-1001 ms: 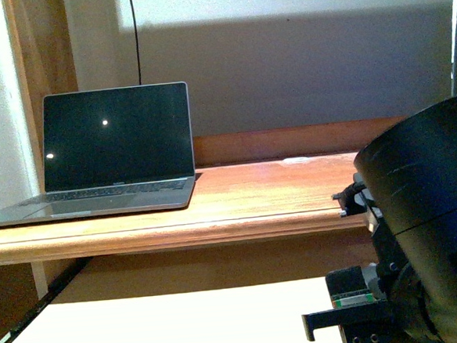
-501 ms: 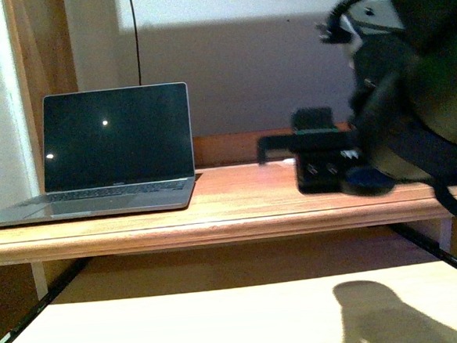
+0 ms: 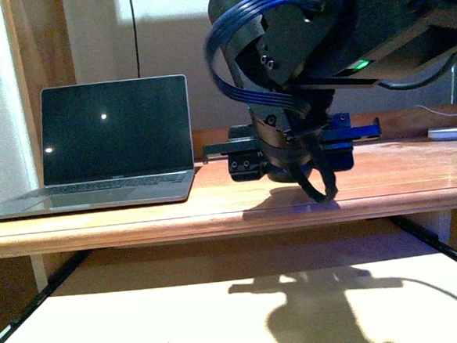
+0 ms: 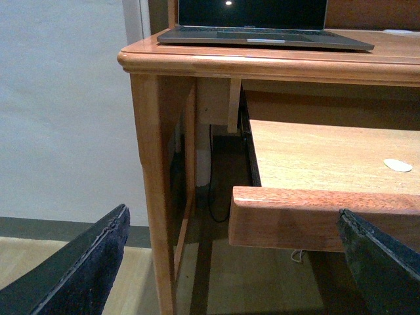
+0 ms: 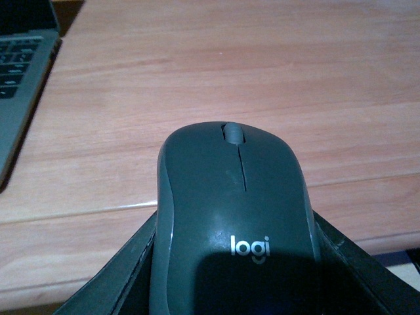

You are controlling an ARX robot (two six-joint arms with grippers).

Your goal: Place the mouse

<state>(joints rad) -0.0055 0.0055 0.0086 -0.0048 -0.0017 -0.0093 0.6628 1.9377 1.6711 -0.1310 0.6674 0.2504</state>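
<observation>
Jaws on the right gripper [image 5: 236,275] are pinched in on the mouse [image 5: 233,216], gripping it from both sides with the wheel end pointing away from the wrist. It's held over the desk [image 5: 216,79] top near the front edge, and I can't tell if it's touching the wood. Over on the left gripper [image 4: 233,262] the jaws are spread wide with nothing between them, down by the desk's leg [image 4: 154,197] and the pull-out shelf [image 4: 328,157]. Further back the laptop [image 3: 116,140] sits open, screen dark, off to the mouse's left.
</observation>
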